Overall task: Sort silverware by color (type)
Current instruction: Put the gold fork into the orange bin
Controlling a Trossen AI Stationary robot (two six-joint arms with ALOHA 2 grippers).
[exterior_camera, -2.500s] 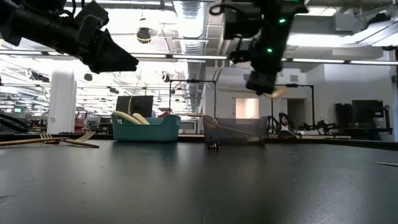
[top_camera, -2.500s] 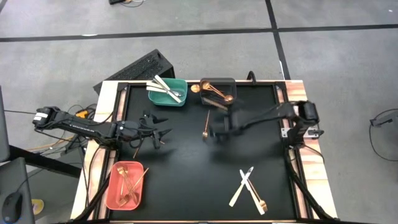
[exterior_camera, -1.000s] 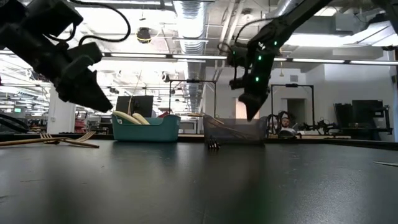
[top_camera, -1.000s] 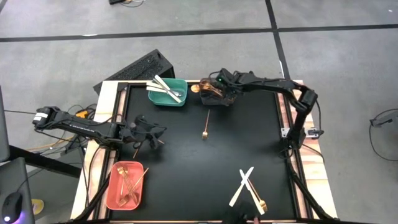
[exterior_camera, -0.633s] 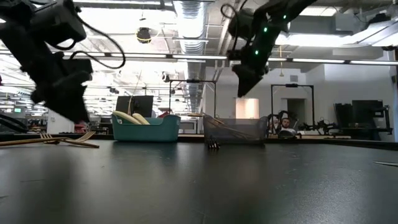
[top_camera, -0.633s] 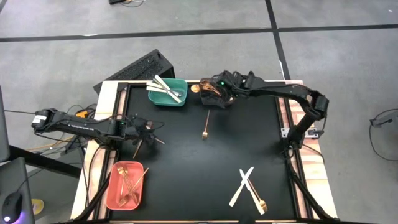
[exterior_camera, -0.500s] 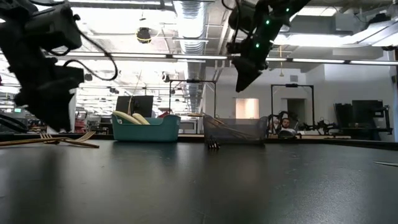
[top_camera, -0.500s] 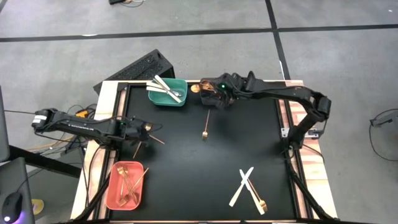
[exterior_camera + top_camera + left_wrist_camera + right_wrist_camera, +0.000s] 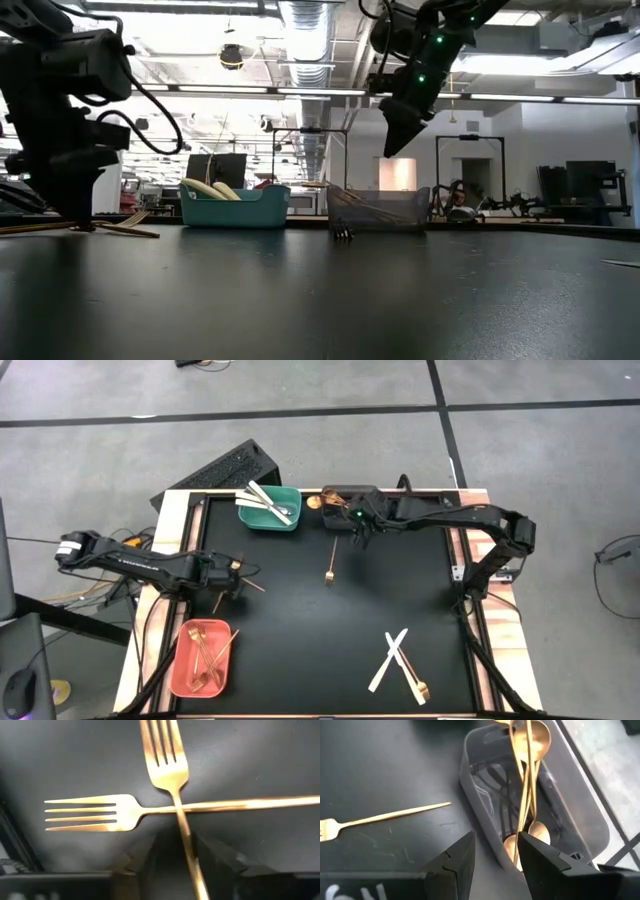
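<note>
Black counter (image 9: 300, 630). Left hand (image 9: 228, 582) low over two crossed gold forks (image 9: 170, 795) at the left edge, fingers open astride them. Right hand (image 9: 358, 532) open, empty, above the grey bin (image 9: 570, 805) of gold spoons (image 9: 527, 775); lone fork (image 9: 329, 563) just beside it.

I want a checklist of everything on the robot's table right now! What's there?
Surface: black table top, wooden edges.
Job's things: white knives in teal bin; gold spoons in grey bin; gold forks in salmon bin; two crossed forks by the left gripper; lone fork; two knives and a gold piece.
Clutter: nothing seen.
Grippers: left gripper low over the crossed forks; right gripper open, empty, beside the grey bin.
Cables: bundle left of table.
Surroundings: grey floor, computer mouse.
</note>
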